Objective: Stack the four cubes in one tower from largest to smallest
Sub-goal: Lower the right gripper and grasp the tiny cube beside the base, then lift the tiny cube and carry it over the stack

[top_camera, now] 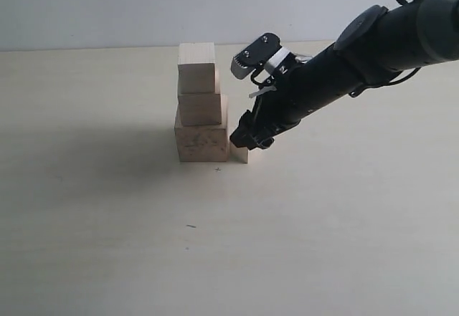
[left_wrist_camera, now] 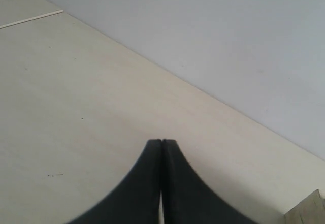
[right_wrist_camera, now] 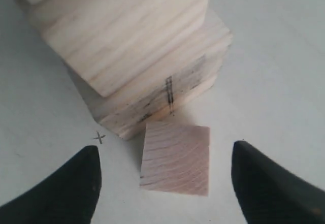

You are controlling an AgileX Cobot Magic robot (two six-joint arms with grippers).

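On the left, outside the exterior view, the left gripper (left_wrist_camera: 161,144) is shown only by its own wrist camera. Its jaws are pressed together with nothing between them, above bare bench (left_wrist_camera: 76,107) and before a pale wall (left_wrist_camera: 228,41). A wooden corner (left_wrist_camera: 311,210) is caught at the edge of that view; which cube it belongs to cannot be told. Near the middle of the bench a tower (top_camera: 200,104) of three cubes is stood: the largest cube (top_camera: 202,138) at the bottom, a narrower middle cube (top_camera: 199,109) on it, and a still narrower top cube (top_camera: 196,67) above. Dark marks (right_wrist_camera: 170,89) are borne on one face of the largest cube. A small cross (top_camera: 218,168) is drawn on the bench by the tower's foot. The smallest cube (top_camera: 240,154) is not stacked. It lies on the bench just right of the largest cube's base, and whether the two touch cannot be told. The right gripper (top_camera: 249,141) is poised low over it, jaws spread wide, a finger (right_wrist_camera: 71,183) on either side and bench visible in both gaps, so nothing is grasped.
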